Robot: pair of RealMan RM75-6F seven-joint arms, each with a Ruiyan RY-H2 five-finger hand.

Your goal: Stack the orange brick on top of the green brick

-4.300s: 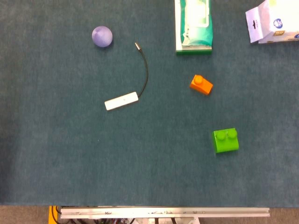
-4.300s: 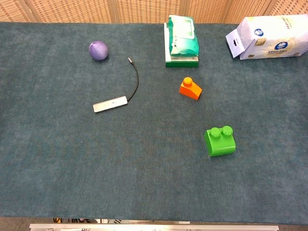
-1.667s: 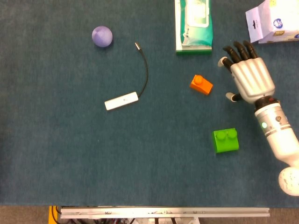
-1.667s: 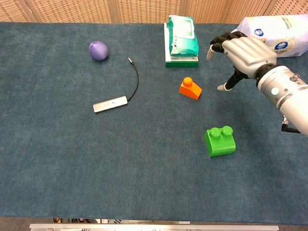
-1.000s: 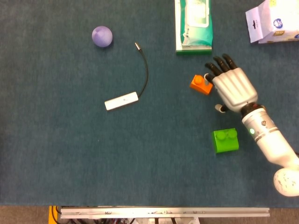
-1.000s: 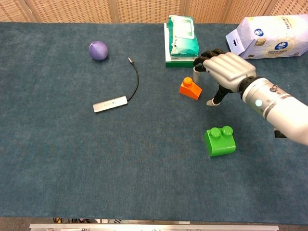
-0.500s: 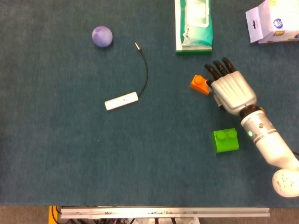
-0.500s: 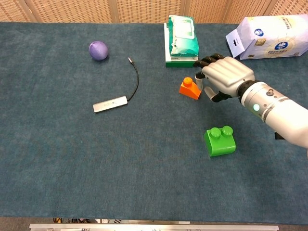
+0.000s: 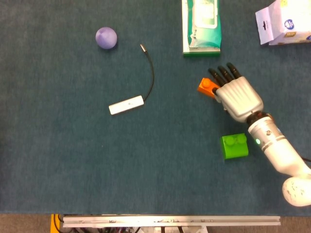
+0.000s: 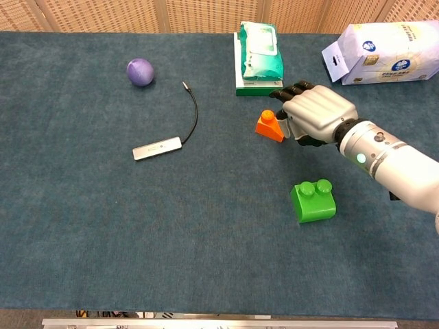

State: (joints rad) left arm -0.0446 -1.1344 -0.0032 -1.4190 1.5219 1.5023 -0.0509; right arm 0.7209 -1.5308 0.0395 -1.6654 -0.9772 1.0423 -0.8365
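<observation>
We see the right robot hand [image 9: 235, 95] curled against the orange brick [image 9: 206, 87], grip unconfirmed, at 11 o'clock from the green brick [image 9: 235, 146]; a loose pinch could drop it.

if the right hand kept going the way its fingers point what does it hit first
The orange brick: the right hand is already against it, fingers reaching past it behind its right end. Whether it grips yet is unclear.
</observation>
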